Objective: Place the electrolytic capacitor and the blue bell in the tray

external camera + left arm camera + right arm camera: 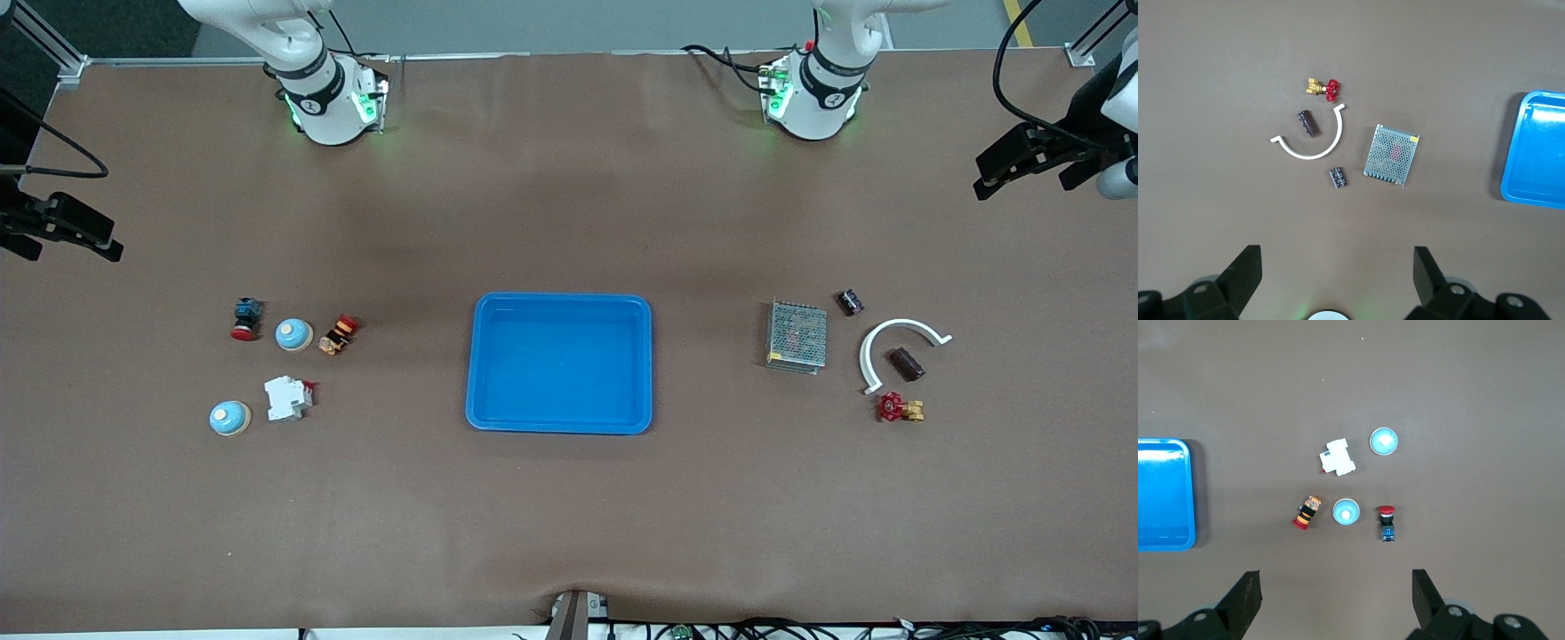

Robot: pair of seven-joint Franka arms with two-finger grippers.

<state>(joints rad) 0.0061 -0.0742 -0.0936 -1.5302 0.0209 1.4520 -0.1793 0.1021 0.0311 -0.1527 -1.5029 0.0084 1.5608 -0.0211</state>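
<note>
Lying empty mid-bench, the tray [559, 363] awaits both parts: two blue bells [293, 334] sit toward the right arm's end, the likely electrolytic capacitor [907, 364] toward the left arm's, while the left end effector [1022, 164] and right end effector [67, 231] hang released at the bench's ends

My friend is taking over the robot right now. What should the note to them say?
Left gripper: fingers open, holding nothing, up at the left arm's end of the table, waiting.
Right gripper: open, holding nothing, at the right arm's end.
Tray: mid-table, nothing in it.
Two blue bells lie toward the right arm's end; two dark capacitors toward the left arm's, one inside the white arc.
Done: nothing. Left: one capacitor and one bell into the tray.
</note>
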